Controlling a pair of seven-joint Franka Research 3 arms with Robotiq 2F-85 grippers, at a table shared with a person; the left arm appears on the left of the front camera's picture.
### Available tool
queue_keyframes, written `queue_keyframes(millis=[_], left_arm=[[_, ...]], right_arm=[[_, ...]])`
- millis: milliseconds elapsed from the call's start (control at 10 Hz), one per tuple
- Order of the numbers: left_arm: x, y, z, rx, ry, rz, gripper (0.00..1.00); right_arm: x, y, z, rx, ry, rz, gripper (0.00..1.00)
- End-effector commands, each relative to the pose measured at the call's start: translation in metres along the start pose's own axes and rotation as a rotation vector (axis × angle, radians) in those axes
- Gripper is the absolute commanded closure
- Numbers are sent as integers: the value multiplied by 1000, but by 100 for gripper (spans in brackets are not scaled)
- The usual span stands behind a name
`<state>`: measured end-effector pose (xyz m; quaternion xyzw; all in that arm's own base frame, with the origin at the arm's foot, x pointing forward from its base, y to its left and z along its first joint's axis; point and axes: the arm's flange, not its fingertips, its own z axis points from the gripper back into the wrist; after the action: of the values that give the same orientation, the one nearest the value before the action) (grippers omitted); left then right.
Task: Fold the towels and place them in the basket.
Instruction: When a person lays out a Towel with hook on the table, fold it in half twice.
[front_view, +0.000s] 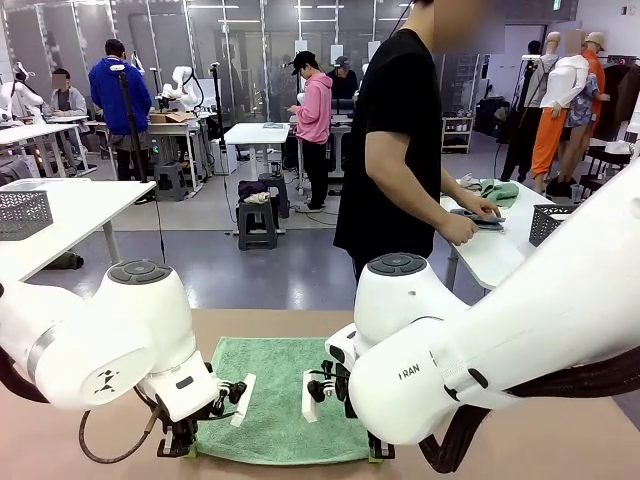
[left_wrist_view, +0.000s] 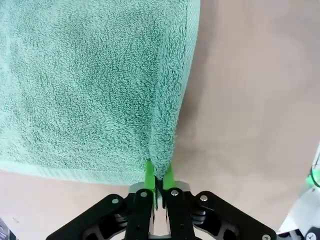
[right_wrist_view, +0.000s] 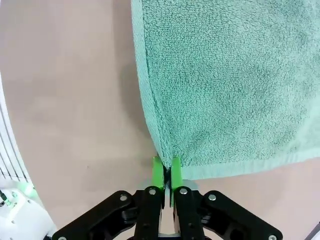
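The tan table (front_view: 270, 325) carries a mint towel (front_view: 275, 400), spread flat near the robot's edge between the two white arms. Beyond the far edge a person (front_view: 400, 150) stands turned to a white side table (front_view: 490, 262), both hands on a grey cloth (front_view: 482, 222), with the dark basket (front_view: 553, 222) just beside it. The left gripper (left_wrist_view: 159, 172) is clamped tight on one near corner of the towel, whose edge rises in a ridge into the green pads. The right gripper (right_wrist_view: 166, 167) pinches the other near corner the same way.
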<state>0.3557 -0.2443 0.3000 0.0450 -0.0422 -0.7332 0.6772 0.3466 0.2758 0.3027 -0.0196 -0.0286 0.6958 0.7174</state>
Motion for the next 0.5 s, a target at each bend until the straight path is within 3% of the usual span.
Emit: queue_keyframes(millis=[0,400], left_arm=[[0,0,0,0,0,0,93],[-4,20,42,55,10,-30,93]], right_arm=[[0,0,0,0,0,0,93],[-6,-21,43,-50,-13,53,93]])
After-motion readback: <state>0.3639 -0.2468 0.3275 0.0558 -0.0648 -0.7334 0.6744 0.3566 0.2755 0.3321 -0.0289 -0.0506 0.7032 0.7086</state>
